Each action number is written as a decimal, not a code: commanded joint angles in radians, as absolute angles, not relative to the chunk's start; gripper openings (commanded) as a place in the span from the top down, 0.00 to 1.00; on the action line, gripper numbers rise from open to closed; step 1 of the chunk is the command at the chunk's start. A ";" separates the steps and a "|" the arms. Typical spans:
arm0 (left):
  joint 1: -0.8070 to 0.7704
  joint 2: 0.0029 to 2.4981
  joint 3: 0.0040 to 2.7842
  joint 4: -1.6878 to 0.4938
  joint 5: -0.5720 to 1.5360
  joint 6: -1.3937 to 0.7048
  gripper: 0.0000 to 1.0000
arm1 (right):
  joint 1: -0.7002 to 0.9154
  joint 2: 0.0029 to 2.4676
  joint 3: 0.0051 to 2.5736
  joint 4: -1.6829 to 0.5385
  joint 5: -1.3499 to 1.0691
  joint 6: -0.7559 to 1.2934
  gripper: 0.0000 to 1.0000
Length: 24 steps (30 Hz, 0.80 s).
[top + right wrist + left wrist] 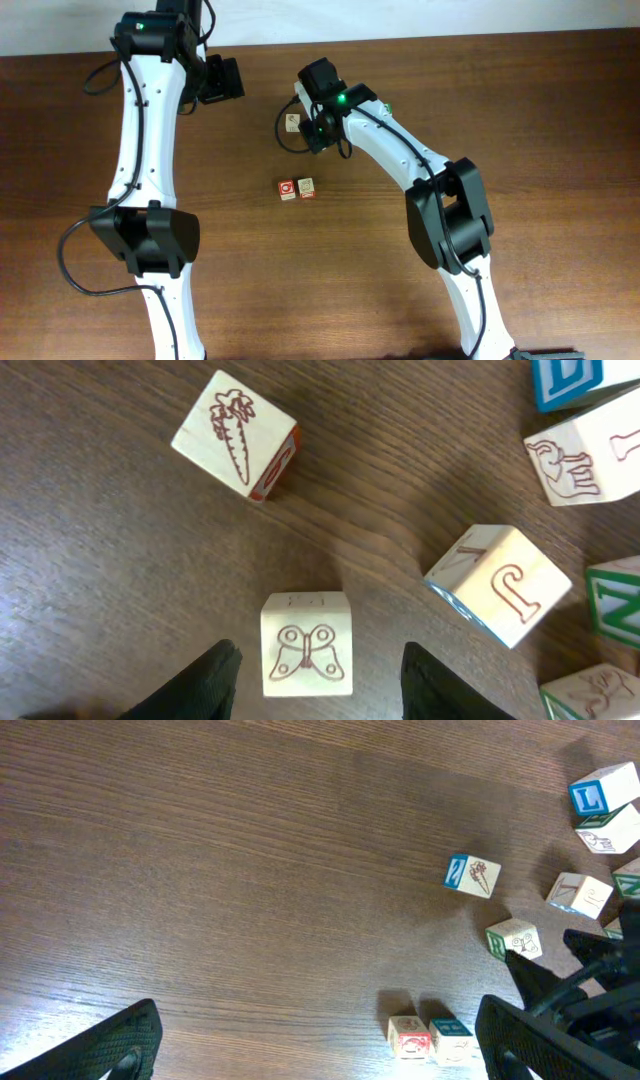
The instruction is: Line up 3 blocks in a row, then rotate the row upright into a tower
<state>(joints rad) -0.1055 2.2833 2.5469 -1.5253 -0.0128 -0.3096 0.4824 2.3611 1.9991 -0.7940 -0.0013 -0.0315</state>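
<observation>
A red-faced block (pixel 286 188) and a pale block (pixel 306 187) sit side by side at mid-table; the left wrist view shows them as the red block (pixel 409 1038) and its pale neighbour (pixel 450 1040). My right gripper (pixel 318 130) hovers over the far cluster. In its wrist view the right gripper (pixel 320 652) is open around a pale butterfly block (pixel 307 645), with a gap on each side. A carrot block (pixel 235 435) lies beyond it to the left. My left gripper (pixel 225 80) is open wide and holds nothing; in its own view the left gripper (pixel 318 1020) frames mostly bare table.
Other cubes crowd the right of the right wrist view: a J block with a blue side (pixel 498 582), an animal block (pixel 585 455) and a green-lettered one (pixel 618 600). A pale cube (pixel 292 122) lies just left of the right gripper.
</observation>
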 commanded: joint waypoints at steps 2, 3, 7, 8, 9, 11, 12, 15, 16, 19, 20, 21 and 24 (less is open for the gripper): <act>-0.105 2.274 2.555 -1.523 -0.023 -0.298 0.01 | 0.476 2.397 2.008 -0.776 -0.018 -0.037 0.48; -0.105 2.274 2.555 -1.523 -0.023 -0.298 0.01 | 0.476 2.400 2.008 -0.776 -0.018 -0.037 0.52; -0.105 2.274 2.555 -1.523 -0.023 -0.298 0.01 | 0.476 2.402 2.008 -0.772 -0.018 -0.029 0.60; -0.105 2.274 2.555 -1.523 -0.023 -0.298 0.01 | 0.476 2.404 2.008 -0.773 -0.018 -0.028 0.60; -0.105 2.274 2.555 -1.523 -0.023 -0.298 0.01 | 0.476 2.407 2.008 -0.773 -0.018 -0.025 0.60; -0.105 2.274 2.555 -1.523 -0.023 -0.298 0.01 | 0.476 2.409 2.008 -0.773 -0.019 -0.025 0.60; -0.105 2.274 2.555 -1.523 -0.023 -0.298 0.01 | 0.476 2.410 2.008 -0.773 -0.019 -0.025 0.60; -0.105 2.274 2.555 -1.523 -0.023 -0.298 0.01 | 0.476 2.412 2.008 -0.773 -0.023 -0.018 0.60; -0.105 2.274 2.555 -1.524 -0.023 -0.298 0.01 | 0.476 2.415 2.008 -0.772 -0.027 -0.015 0.61; -0.105 2.274 2.555 -1.530 -0.023 -0.298 0.01 | 0.476 2.416 2.008 -0.780 -0.031 0.022 0.68; -0.105 2.274 2.555 -1.532 -0.023 -0.298 0.01 | 0.476 2.416 2.008 -0.783 -0.030 0.037 0.70; -0.105 2.274 2.555 -1.534 -0.023 -0.298 0.01 | 0.476 2.416 2.008 -0.788 -0.030 0.047 0.71; -0.105 2.274 2.555 -1.536 -0.023 -0.298 0.01 | 0.476 2.414 2.009 -0.822 -0.030 0.130 0.77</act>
